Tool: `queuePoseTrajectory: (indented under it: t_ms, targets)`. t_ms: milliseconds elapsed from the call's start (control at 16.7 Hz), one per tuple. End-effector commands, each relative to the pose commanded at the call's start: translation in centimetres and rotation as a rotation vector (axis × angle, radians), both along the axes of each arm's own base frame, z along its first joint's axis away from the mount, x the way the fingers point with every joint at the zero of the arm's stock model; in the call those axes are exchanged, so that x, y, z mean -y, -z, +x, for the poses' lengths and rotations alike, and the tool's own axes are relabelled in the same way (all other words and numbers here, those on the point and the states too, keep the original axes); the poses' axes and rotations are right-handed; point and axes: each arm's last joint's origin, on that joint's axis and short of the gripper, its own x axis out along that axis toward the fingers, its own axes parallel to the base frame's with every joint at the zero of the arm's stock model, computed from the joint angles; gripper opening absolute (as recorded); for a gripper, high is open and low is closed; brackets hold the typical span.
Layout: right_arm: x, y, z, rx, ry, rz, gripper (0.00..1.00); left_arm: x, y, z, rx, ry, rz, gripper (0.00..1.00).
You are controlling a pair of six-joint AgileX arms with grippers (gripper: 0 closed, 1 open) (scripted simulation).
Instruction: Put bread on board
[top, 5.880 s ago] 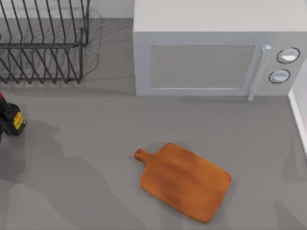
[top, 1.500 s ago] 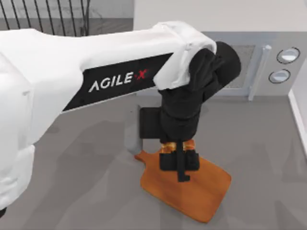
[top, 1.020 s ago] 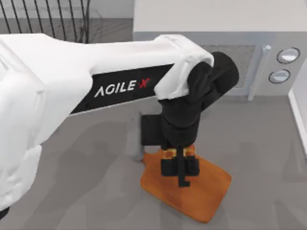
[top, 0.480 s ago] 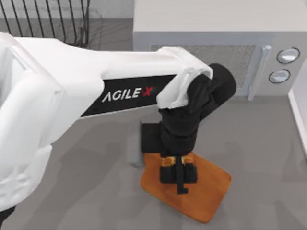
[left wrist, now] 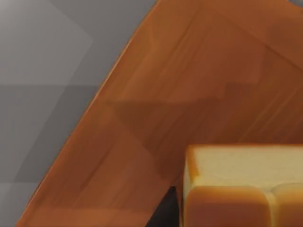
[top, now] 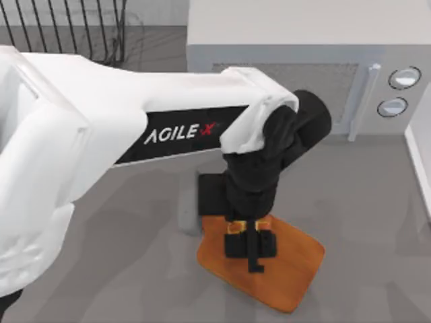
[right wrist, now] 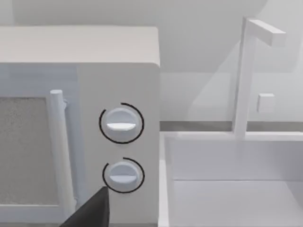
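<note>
From above, the left arm reaches in from the worktop's left edge, and its left gripper point(top: 250, 245) hangs over the middle of the board point(top: 296, 269), which lies near the front edge, right of the middle. Slivers of the bread point(top: 235, 227) show orange between the black fingers, so the fingers are clamped on it; whether it touches the wood cannot be told here. A microwave point(top: 283, 40) stands along the back edge behind the board, and a wire dish rack point(top: 74, 27) sits in the back left corner. In the left wrist view, the bread point(left wrist: 244, 187) sits close before the camera with its pale cut face and golden crust, and the board point(left wrist: 180, 90) spreads just beneath it, grey worktop point(left wrist: 42, 71) beyond its edge. In the right wrist view, a dark fingertip of the right gripper point(right wrist: 90, 213) points toward the microwave's two dials point(right wrist: 121, 124), with a white sink point(right wrist: 227, 184) beside it; whether those fingers are apart or together I cannot tell.
</note>
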Motion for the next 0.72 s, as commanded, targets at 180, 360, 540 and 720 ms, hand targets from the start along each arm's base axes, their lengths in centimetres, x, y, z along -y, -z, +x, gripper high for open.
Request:
queuePoseTrajectory:
  t_ms: [180, 360, 540, 720]
  targets:
    - [0.00, 0.00, 0.00, 0.000, 0.000, 0.000, 1.00, 0.00, 0.00, 0.00, 0.000, 0.000, 0.000, 0.75]
    - [0.00, 0.00, 0.00, 0.000, 0.000, 0.000, 1.00, 0.00, 0.00, 0.00, 0.000, 0.000, 0.000, 0.98]
    - [0.00, 0.00, 0.00, 0.000, 0.000, 0.000, 1.00, 0.00, 0.00, 0.00, 0.000, 0.000, 0.000, 1.00]
    - [0.00, 0.00, 0.00, 0.000, 0.000, 0.000, 1.00, 0.00, 0.00, 0.00, 0.000, 0.000, 0.000, 1.00]
